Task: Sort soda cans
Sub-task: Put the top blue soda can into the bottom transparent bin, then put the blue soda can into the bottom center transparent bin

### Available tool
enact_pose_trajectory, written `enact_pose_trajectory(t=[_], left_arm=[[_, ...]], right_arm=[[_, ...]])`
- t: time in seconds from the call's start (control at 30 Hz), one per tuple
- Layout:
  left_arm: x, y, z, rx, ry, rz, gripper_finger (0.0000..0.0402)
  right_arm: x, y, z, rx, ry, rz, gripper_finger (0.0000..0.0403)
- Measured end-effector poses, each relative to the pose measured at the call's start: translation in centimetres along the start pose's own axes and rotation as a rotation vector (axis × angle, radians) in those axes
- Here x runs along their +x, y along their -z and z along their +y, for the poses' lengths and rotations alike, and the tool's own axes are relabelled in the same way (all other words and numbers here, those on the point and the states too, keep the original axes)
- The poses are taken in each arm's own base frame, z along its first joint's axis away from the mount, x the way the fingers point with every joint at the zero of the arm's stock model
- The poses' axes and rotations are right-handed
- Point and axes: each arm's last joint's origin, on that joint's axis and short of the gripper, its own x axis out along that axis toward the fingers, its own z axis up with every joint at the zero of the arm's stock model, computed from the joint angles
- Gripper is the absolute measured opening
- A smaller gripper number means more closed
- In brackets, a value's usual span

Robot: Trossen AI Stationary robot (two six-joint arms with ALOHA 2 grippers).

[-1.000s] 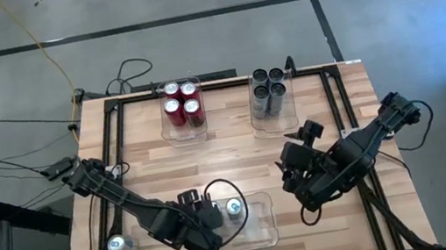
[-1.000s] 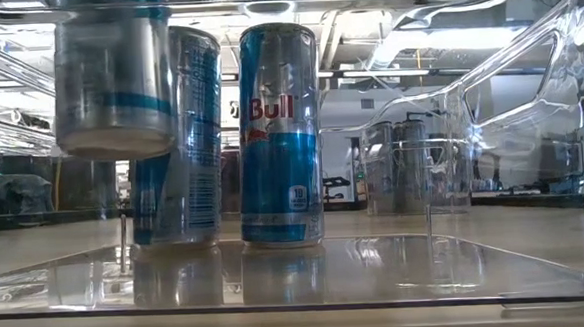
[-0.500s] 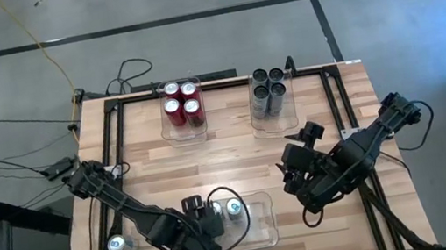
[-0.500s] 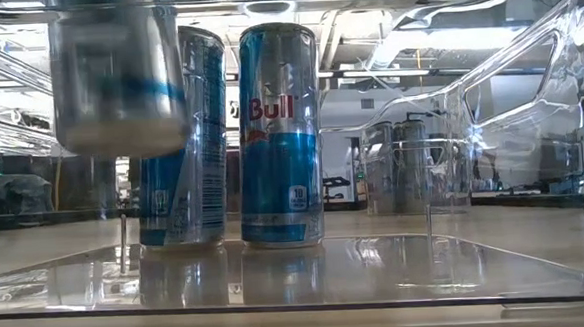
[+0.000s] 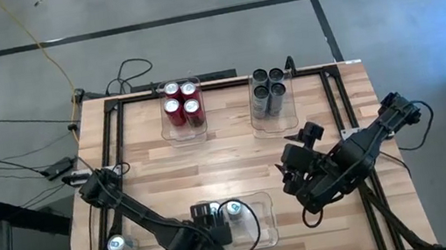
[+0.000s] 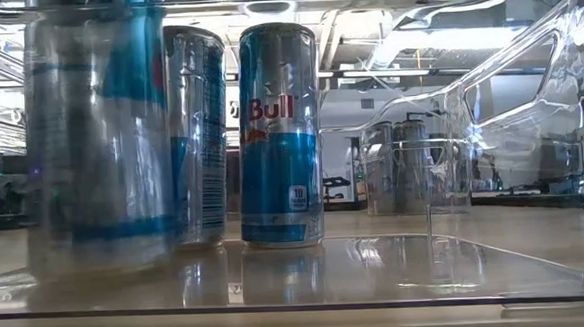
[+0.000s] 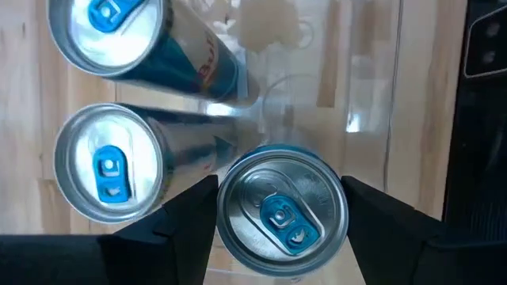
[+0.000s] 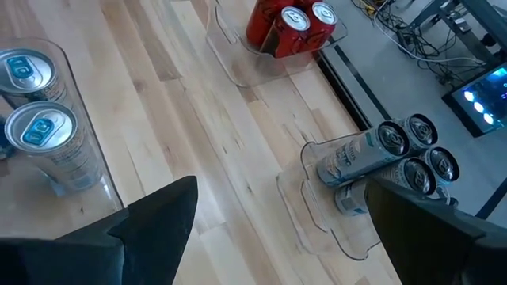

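Four red cans (image 5: 181, 100) and four dark grey cans (image 5: 267, 88) sit sorted in their far bins. My left tool (image 7: 279, 207) clamps a third blue-marked can (image 7: 281, 210) inside the near bin (image 5: 265, 225); a fourth (image 5: 118, 244) waits on the tabletop (image 5: 236, 154). My right tool (image 8: 277, 229) hovers spread wide, holding nothing.

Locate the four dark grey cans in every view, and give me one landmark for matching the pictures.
High view: dark grey cans in the far clear bin, right of the red cans.
Low view: faint, right of centre, seen through the near bin's wall.
Left wrist view: not in it.
Right wrist view: at the right, in their bin.
Shared landmark: the silver-blue cans, visible in all four.
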Motion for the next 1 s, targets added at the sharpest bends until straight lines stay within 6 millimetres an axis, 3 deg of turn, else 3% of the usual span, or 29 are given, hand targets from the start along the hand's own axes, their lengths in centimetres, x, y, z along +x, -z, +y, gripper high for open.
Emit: enact_pose_trajectory(t=[0.3, 0.63, 0.83, 1.0], left_arm=[[0.2, -0.2, 0.3, -0.033, 0.008, 0.016, 0.0244], [0.2, -0.2, 0.5, -0.04, 0.001, 0.03, 0.0336], [-1.6, 0.0, 1.2, -0.063, -0.052, 0.068, 0.0354], [-4.5, 0.8, 1.1, -0.051, -0.134, 0.055, 0.0354]], right_arm=[[0.0, 0.0, 0.0, 0.015, -0.004, 0.003, 0.038], [0.0, 0.0, 0.1, 0.018, -0.016, 0.016, 0.038], [0.0, 0.0, 0.1, 0.019, -0.014, 0.014, 0.038], [0.1, 0.0, 0.2, 0.026, 0.001, -0.008, 0.038]])
